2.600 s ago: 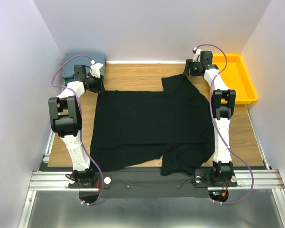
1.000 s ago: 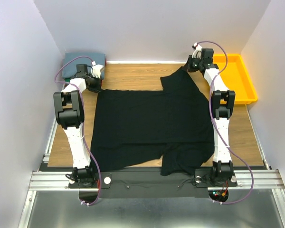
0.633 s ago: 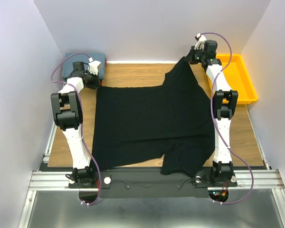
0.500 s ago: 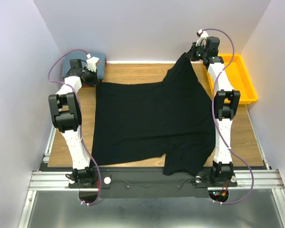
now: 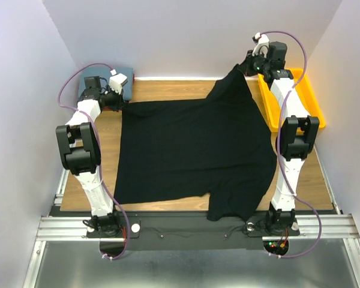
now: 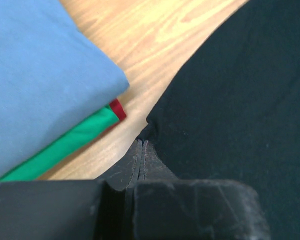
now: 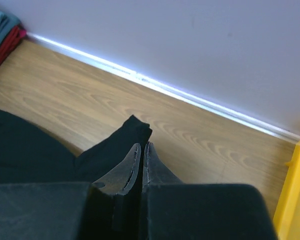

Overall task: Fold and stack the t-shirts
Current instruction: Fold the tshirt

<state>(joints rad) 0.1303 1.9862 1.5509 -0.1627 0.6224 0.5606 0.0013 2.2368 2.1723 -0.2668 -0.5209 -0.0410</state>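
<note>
A large black t-shirt (image 5: pixel 192 150) lies spread over the wooden table, its far edge held between both grippers. My left gripper (image 5: pixel 117 102) is shut on its far left corner (image 6: pixel 152 127), beside a stack of folded t-shirts (image 5: pixel 93 84): blue (image 6: pixel 40 75) on top, then green (image 6: pixel 65 147) and red (image 6: pixel 117 109). My right gripper (image 5: pixel 246 65) is shut on the far right corner (image 7: pixel 132 131), lifted a little above the table near the back wall. The near right sleeve (image 5: pixel 231 201) lies flat over the table's front edge.
A yellow bin (image 5: pixel 309 99) stands at the far right, just beyond the right arm. The back wall (image 7: pixel 190 40) is close behind the right gripper. Bare wood (image 5: pixel 168 90) shows between the shirt's far edge and the wall.
Both grippers have drawn the shirt's far corners outward and toward the back wall. The far edge now runs flat from the left corner, then rises steeply to the lifted right corner.
</note>
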